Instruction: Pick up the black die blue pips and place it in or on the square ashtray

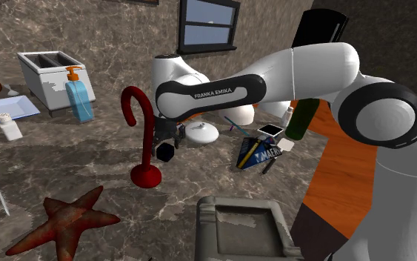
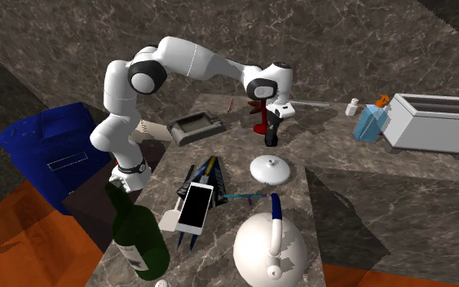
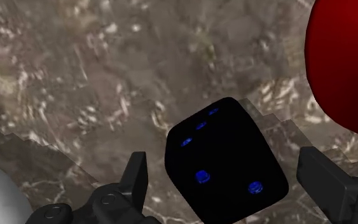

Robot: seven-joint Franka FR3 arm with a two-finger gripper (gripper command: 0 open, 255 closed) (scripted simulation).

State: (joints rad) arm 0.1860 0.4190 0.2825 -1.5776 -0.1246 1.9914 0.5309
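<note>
Black die (image 3: 225, 159) lies between the wide-open fingers (image 3: 137, 177), touching neither, so a straight closure should grip it; the ashtray (image 1: 215, 222) sits well apart.

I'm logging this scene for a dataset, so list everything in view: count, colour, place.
black die: one, black with blue pips, between the pincer's fingers, untouched
square ashtray: one, grey, shoulder view's bottom edge
hook: one, red, beside the die
starfish: one, red, shoulder view's lower left
soap dispenser: one, blue, orange pump, by the white box
white box: one, white, shoulder view's upper left
lid: one, white, near the die
bottle: one, green, second exterior view's lower left
teapot: one, white with blue handle, second exterior view's bottom
arm: one, white
pincer: one, black, open around the die
</note>
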